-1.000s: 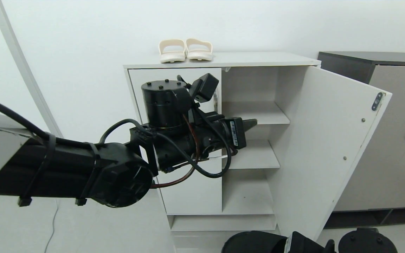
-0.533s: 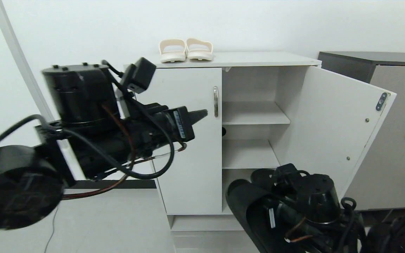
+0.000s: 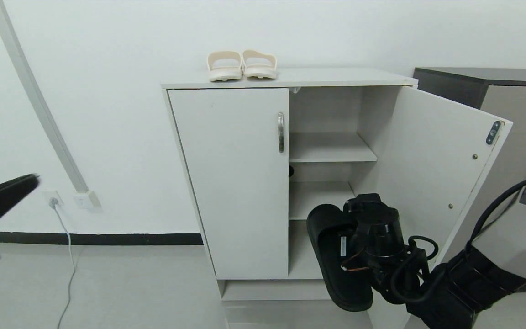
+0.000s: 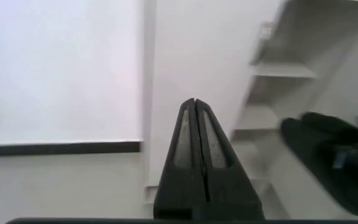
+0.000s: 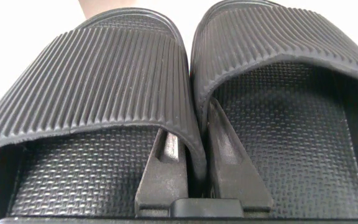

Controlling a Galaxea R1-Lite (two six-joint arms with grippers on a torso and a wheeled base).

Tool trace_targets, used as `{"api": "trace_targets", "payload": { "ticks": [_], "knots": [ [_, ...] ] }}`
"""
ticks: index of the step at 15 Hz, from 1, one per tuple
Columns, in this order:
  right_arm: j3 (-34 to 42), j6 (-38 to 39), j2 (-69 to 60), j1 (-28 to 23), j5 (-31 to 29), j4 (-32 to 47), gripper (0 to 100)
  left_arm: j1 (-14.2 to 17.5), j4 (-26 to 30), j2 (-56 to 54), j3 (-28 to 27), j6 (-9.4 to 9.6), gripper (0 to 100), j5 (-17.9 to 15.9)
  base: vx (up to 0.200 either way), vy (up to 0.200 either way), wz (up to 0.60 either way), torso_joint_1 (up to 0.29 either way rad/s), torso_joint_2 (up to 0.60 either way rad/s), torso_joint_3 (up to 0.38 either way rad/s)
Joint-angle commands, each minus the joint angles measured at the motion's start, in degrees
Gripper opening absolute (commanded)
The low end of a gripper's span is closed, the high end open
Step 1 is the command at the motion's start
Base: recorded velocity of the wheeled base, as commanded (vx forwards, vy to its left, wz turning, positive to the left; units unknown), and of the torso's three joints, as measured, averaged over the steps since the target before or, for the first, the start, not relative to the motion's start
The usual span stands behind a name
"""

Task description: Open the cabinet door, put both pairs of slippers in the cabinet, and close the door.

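Left gripper (image 4: 195, 107) is sitting pinched shut, well clear of the cabinet (image 3: 336, 76). Cream slippers (image 3: 241, 65) are lying on its top. Your right gripper (image 5: 191, 140) is clamping the ribbed black slippers (image 3: 336, 256) by both straps before the open shelves, with the swung-out door (image 3: 432, 173) just beside.

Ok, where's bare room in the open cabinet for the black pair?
Upper shelf, from closed left door to right wall, is bare. Middle shelf likewise, save a small dark thing by the door's edge. Crowded low down: the black slippers in the right gripper hide part of the bottom bay. Cabinet top is free right of the cream slippers.
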Motion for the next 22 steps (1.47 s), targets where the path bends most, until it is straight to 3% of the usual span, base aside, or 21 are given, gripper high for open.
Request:
{"api": "trace_targets", "payload": {
  "ticks": [1, 2, 5, 8, 11, 12, 15, 16, 22],
  "knots": [
    [0.09, -0.12, 0.34, 0.47, -0.76, -0.39, 0, 16.15, 2.80, -24.37, 17.36, 2.97, 0, 2.76, 0.000, 0.000, 0.00, 0.000, 0.00, 0.000],
    [0.18, -0.12, 0.34, 0.47, -0.93, -0.48, 0, 17.91, 2.80, -27.97, 20.34, 3.06, 0, 2.49, 0.000, 0.000, 0.00, 0.000, 0.00, 0.000],
    [0.88, -0.12, 0.34, 0.91, -1.63, -0.57, 0, 19.05, 4.56, -36.59, 27.73, 2.88, 0, 2.58, 0.000, 0.000, 0.00, 0.000, 0.00, 0.000],
    [1.23, -0.12, 0.52, 1.35, -1.63, -0.83, 0, 19.23, 12.12, -45.64, 30.19, 2.88, 0, 2.32, 0.000, 0.000, 0.00, 0.000, 0.00, 0.000],
    [1.23, -0.12, 0.60, 1.70, -1.63, -0.92, 0, 18.96, 12.74, -46.08, 31.24, 2.80, 0, 1.79, 0.000, 0.000, 0.00, 0.000, 0.00, 0.000],
    [1.41, -0.12, 0.60, 1.70, -1.63, -0.92, 0, 18.96, 12.74, -46.08, 31.24, 3.24, 0, -0.14, 0.000, 0.000, 0.00, 0.000, 0.00, 0.000],
    [1.32, -0.03, 0.60, 1.97, -1.63, -0.92, 0, 18.87, 15.90, -46.08, 31.15, 3.50, 0, -14.91, 0.000, 0.000, 0.00, 0.000, 0.00, 0.000],
    [1.32, -0.03, 0.60, 1.97, -1.63, -0.92, 0, 18.87, 15.46, -46.08, 31.15, 3.67, 0, -16.14, 0.000, 0.000, 0.00, 0.000, 0.00, 0.000],
    [-2.20, -0.91, 2.10, 2.84, -1.63, -1.62, 0, 18.87, 15.46, -46.08, 31.24, 4.11, 0, -16.05, 0.000, 0.000, 0.00, 0.000, 0.00, 0.000]
  ]
}}
